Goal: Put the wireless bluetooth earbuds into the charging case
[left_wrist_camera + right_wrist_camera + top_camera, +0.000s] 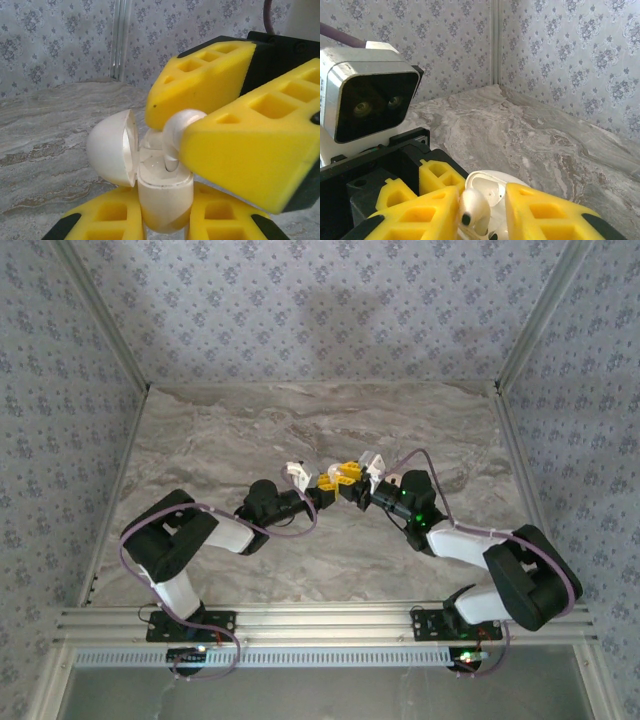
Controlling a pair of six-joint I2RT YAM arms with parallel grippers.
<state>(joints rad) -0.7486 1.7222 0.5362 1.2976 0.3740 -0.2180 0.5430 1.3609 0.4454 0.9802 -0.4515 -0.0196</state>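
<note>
The charging case point(164, 197) looks white here and stands upright with its rounded lid point(111, 147) swung open to the left. My left gripper point(165, 217) is shut on the case body, one yellow finger on each side. My right gripper point(172, 131) comes in from the side and is shut on a white earbud point(176, 131), whose stem dips into the case's open top. From the right wrist, the earbud point(472, 210) sits between my right gripper's point(481, 216) fingers, above the open case point(495, 187). Over the table's middle, the left gripper point(325, 486) and right gripper point(356, 483) meet.
A second white rounded piece point(151, 140) shows in the case behind the held earbud. The left arm's wrist camera housing point(370, 102) looms close at the left. Marbled tabletop point(250, 430) spreads all around, bounded by patterned walls point(320, 310).
</note>
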